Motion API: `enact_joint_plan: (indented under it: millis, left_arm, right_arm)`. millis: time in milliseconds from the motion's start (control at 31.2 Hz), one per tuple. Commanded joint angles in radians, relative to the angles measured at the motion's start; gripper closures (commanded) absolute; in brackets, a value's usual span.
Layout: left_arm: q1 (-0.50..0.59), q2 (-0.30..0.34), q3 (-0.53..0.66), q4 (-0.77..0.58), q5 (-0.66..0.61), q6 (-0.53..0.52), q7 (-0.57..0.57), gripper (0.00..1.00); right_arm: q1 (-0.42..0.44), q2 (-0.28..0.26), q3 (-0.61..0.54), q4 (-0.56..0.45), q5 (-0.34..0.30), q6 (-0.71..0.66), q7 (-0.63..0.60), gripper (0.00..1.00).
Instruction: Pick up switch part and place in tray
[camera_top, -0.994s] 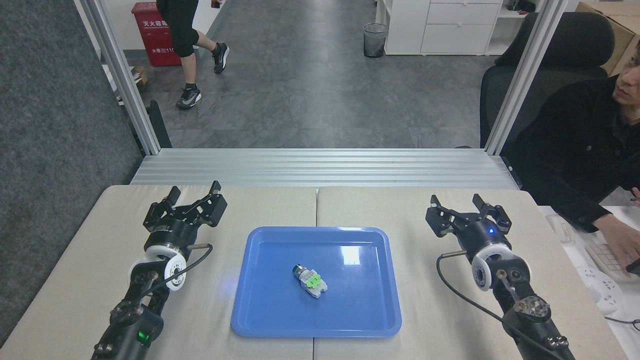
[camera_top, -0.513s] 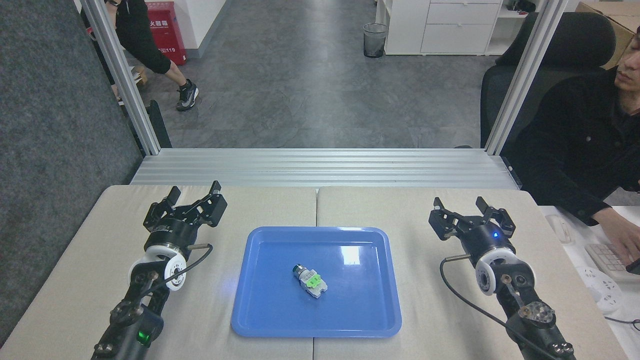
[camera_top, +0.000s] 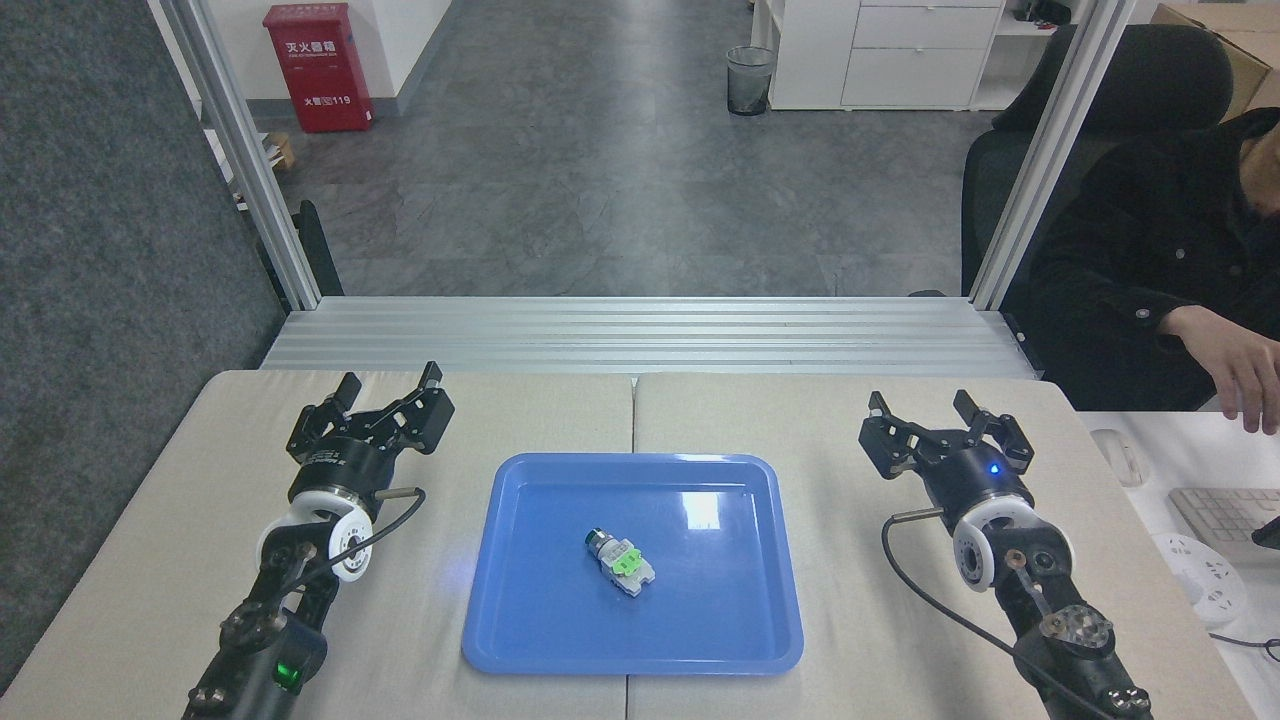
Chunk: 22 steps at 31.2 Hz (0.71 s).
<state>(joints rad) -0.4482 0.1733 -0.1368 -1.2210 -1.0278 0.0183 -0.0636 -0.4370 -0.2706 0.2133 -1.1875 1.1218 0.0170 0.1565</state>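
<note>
Switch part (camera_top: 619, 560) lying mid-tray (camera_top: 520, 640); left gripper (camera_top: 390, 385) and right gripper (camera_top: 922, 410) jaws spread, empty, flanking.

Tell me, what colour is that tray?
Glossy blue. The tray shows best in the head view, with the switch part lying in it.

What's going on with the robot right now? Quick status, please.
Left tool open, right tool open, both empty. Switch part lying in blue tray. Nothing blocking it.

switch part (camera_top: 619, 560) in tray (camera_top: 520, 620) (near centre) | left gripper (camera_top: 388, 392), right gripper (camera_top: 922, 412) both empty, spread
</note>
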Motion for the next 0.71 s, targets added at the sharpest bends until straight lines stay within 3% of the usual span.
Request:
enact_joint_plan:
  millis: [0, 673]
  left_arm:
    - [0.000, 0.000, 0.000, 0.000, 0.000, 0.000, 0.001, 0.00]
    - [0.000, 0.000, 0.000, 0.000, 0.000, 0.000, 0.001, 0.00]
  right_arm:
    - [0.000, 0.007, -0.002, -0.011, 0.000, 0.000, 0.000, 0.02]
    - [-0.005, 0.004, -0.005, -0.021, 0.001, 0.001, -0.005, 0.02]
